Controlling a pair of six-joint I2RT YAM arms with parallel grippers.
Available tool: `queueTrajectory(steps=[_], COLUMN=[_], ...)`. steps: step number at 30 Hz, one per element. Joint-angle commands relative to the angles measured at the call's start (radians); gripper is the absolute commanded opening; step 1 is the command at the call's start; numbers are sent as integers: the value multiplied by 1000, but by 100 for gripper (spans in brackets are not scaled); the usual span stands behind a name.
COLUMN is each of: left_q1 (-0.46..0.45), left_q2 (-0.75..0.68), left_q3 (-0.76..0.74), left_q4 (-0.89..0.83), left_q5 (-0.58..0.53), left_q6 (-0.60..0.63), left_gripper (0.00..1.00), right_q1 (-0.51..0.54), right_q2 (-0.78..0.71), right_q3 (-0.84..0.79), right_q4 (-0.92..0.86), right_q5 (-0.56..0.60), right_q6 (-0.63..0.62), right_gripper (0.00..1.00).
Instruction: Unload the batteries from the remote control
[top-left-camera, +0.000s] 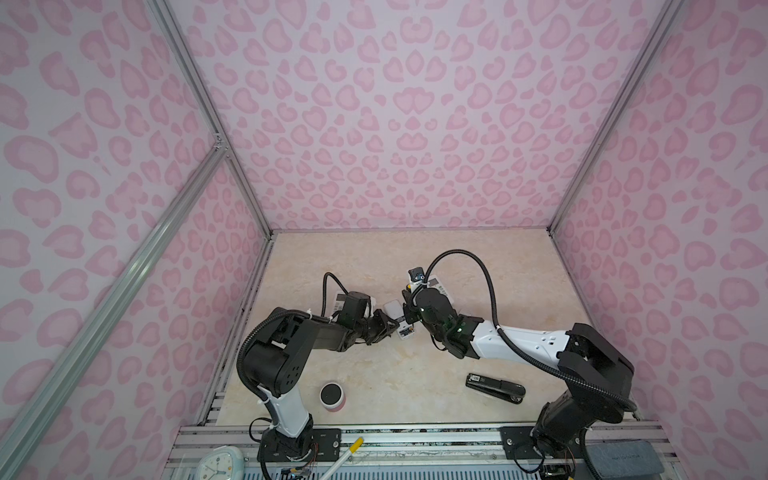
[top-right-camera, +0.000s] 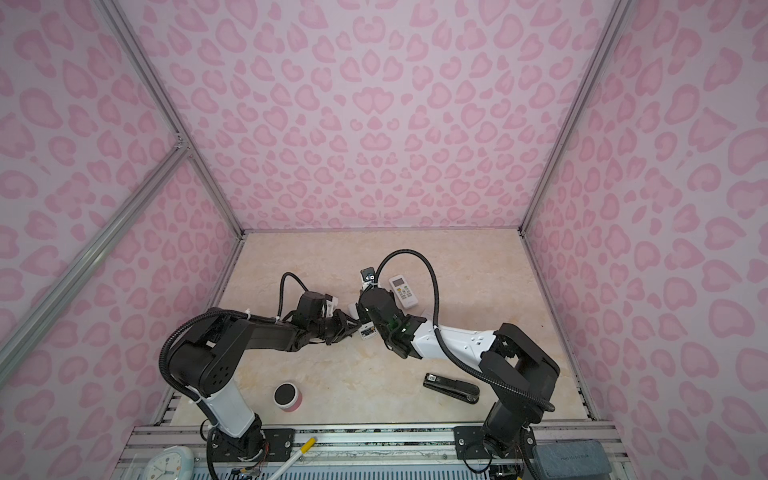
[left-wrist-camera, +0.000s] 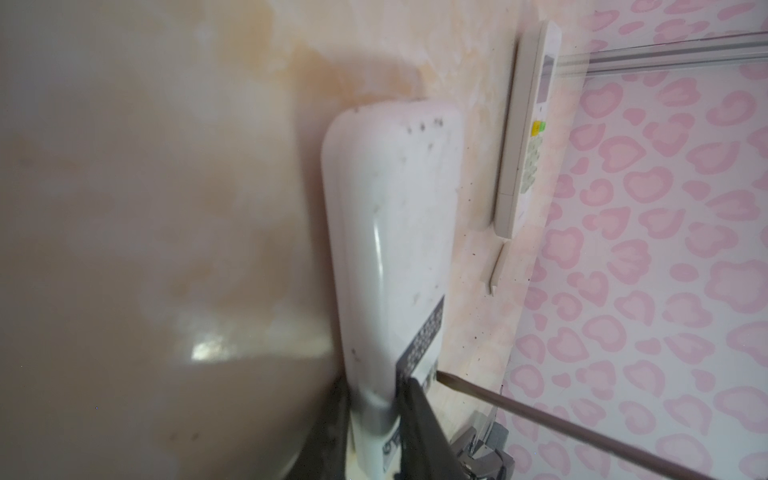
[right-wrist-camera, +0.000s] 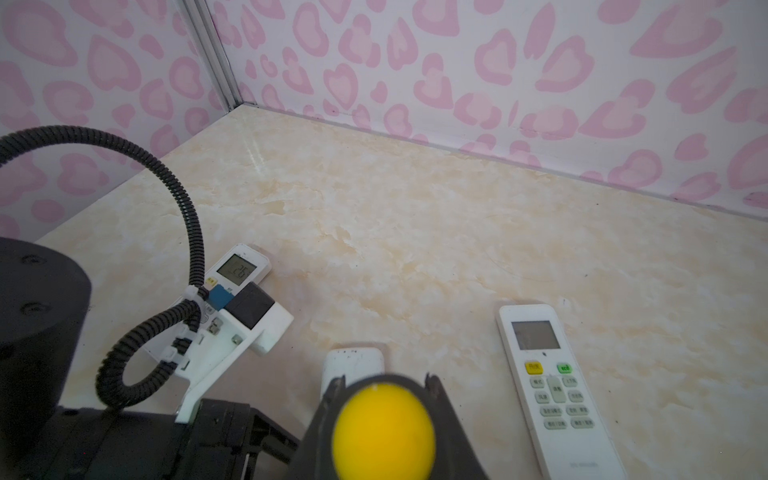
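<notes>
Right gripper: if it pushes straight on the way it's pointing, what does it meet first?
Most likely the remote clamped in the left gripper: it lies just ahead of the right gripper, and the screwdriver it holds seems to touch it with its tip. Depth is unclear.

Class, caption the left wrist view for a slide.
The left gripper clamps a white remote, back showing, screwdriver tip at its labelled end; second remote beyond.

Soft, even light; both top views bow at the edges. Left wrist view is blurred, glare on the bench (left-wrist-camera: 203, 349).
</notes>
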Motion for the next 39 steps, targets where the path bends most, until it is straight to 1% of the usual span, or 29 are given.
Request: queueTrajectory(steps=[1,12,28,39], left_q1=[-2,-3,-2,-3], left_q2=[11,15,11,16], left_q3=[-5,-9,-14,-15], left_q4=[-93,-88,-87,-85], left_q5=[-50,-49,-51,-50], left_q6=[15,13,9,9], left_gripper=[24,24,24,24], right_q1=[2,3,9,9], right_q2=[10,0,-33,-7], right_q3=[3,-20,-42,-52], right_q4=[36,35,44,46], right_q5=[10,0,8,4], right_q6=[-11,3,-10,-7], right_gripper=[0,0,0,0])
